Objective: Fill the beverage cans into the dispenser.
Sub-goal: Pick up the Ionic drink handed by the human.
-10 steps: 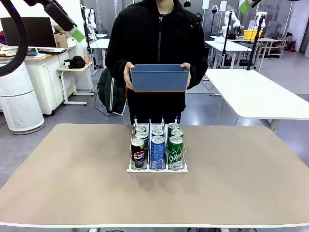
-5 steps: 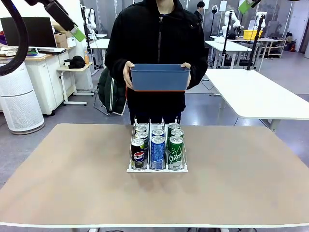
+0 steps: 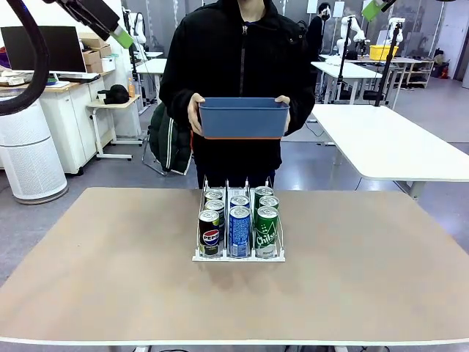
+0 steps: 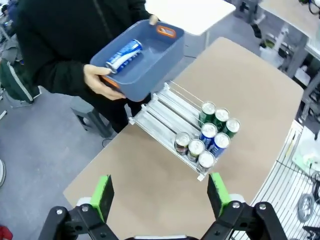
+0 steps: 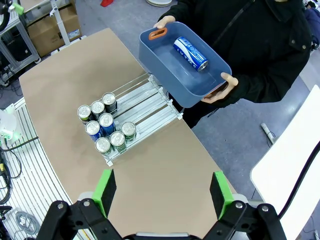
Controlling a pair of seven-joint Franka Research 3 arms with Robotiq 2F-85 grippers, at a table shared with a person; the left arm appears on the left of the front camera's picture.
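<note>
L gripper (image 4: pixel 160 192): high at 10 o'clock in front view, jaws wide apart, nothing in them. Moving, rising a little and turning above the table (image 4: pixel 150 170).
Dispenser (image 3: pixel 238 257): mid-table, lanes running 6 to 12 o'clock.
Cans (image 3: pixel 239 231): bunched at the 6 o'clock end of all three lanes, likely slid down the rails. 12 o'clock end bare, so room left.
Blue bin (image 3: pixel 242 117): at 12 o'clock, above the dispenser's far end, person (image 3: pixel 238 59) holding both ends level — looks offered for pickup.
Pocari can (image 5: pixel 190 53): on its side in the bin, not yet loaded.
R gripper (image 5: pixel 162 187): high at 1 o'clock, jaws apart, empty — free to come down.
</note>
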